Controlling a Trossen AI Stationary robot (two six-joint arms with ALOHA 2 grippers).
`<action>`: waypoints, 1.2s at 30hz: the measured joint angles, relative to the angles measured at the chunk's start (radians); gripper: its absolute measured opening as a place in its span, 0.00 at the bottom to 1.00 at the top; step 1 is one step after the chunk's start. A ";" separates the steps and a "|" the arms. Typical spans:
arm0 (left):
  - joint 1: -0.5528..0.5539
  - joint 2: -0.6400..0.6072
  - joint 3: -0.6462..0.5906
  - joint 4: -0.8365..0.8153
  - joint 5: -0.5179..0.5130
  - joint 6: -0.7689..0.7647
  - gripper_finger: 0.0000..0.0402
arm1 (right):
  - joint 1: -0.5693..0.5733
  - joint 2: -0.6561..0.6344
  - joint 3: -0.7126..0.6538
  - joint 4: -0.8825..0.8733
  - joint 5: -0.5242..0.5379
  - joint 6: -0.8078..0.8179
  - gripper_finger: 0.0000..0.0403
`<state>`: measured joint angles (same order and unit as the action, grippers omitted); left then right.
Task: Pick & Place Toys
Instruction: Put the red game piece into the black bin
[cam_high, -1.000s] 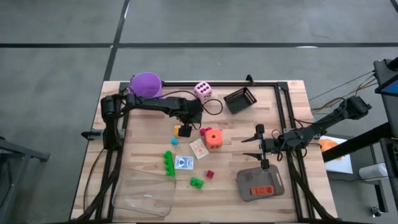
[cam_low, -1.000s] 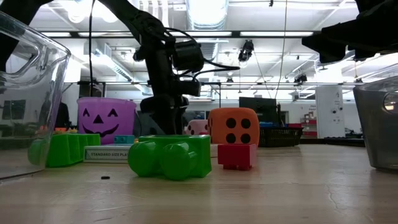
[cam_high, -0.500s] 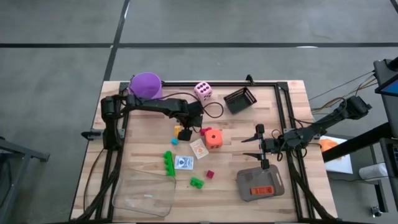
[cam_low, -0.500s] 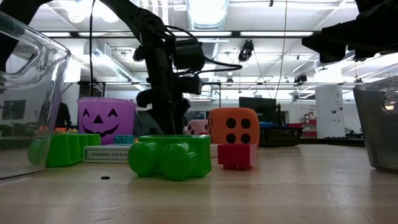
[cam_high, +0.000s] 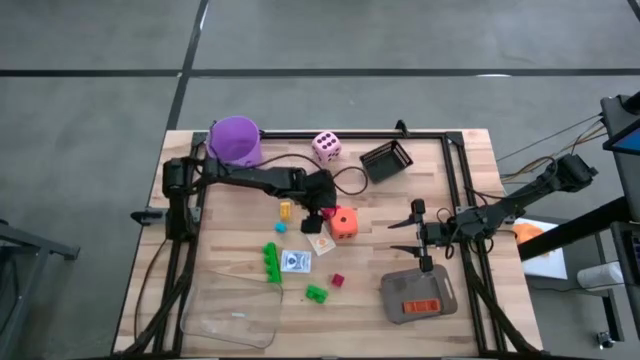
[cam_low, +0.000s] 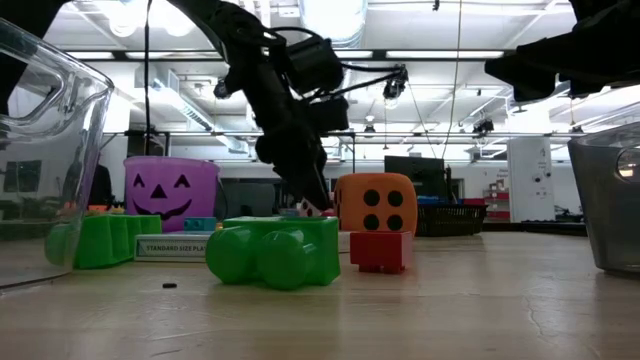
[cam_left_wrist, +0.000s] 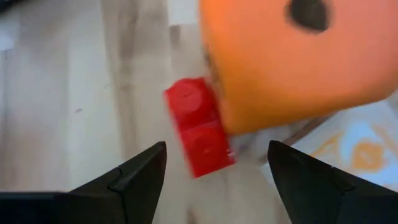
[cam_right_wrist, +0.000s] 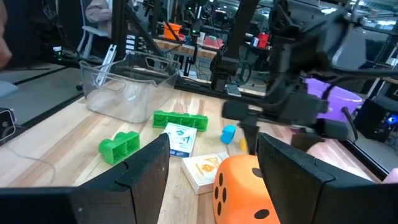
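My left gripper (cam_high: 324, 205) is open, low over a small red brick (cam_left_wrist: 198, 127) that lies on the table against the side of the orange dotted die (cam_high: 344, 222). In the left wrist view the brick shows between and beyond the two fingers (cam_left_wrist: 216, 152), which do not touch it. A yellow brick (cam_high: 285, 210) and a small blue brick (cam_high: 281, 227) lie just left of the gripper. My right gripper (cam_high: 415, 238) is open and empty at the table's right, above the grey tray (cam_high: 418, 297).
Two card packs (cam_high: 320, 240) (cam_high: 296, 262), a long green brick (cam_high: 271, 263), a small green brick (cam_high: 316, 293) and a small red brick (cam_high: 338, 280) lie nearer. A clear tub (cam_high: 235, 315) stands near left. The purple bucket (cam_high: 236, 138), pink die (cam_high: 326, 146) and black basket (cam_high: 386, 160) stand at the far edge.
My left gripper has gone toward the table's right edge, from beside the yellow brick to the red brick by the orange die, and has tipped over as it went. The yellow brick has stayed where it was.
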<state>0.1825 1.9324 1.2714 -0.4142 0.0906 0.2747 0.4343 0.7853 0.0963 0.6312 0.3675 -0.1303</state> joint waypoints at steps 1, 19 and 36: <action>-0.002 0.001 -0.001 0.003 0.003 -0.009 0.70 | 0.000 0.000 0.000 0.000 0.002 0.000 0.59; -0.012 0.098 0.013 0.015 -0.095 -0.078 0.70 | 0.000 0.001 0.000 -0.005 0.007 0.004 0.59; -0.011 0.098 0.013 0.056 -0.099 -0.117 0.35 | 0.000 0.002 0.000 -0.005 0.010 0.007 0.59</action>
<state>0.1715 2.0308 1.2846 -0.3584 -0.0082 0.1581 0.4339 0.7876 0.0963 0.6258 0.3771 -0.1234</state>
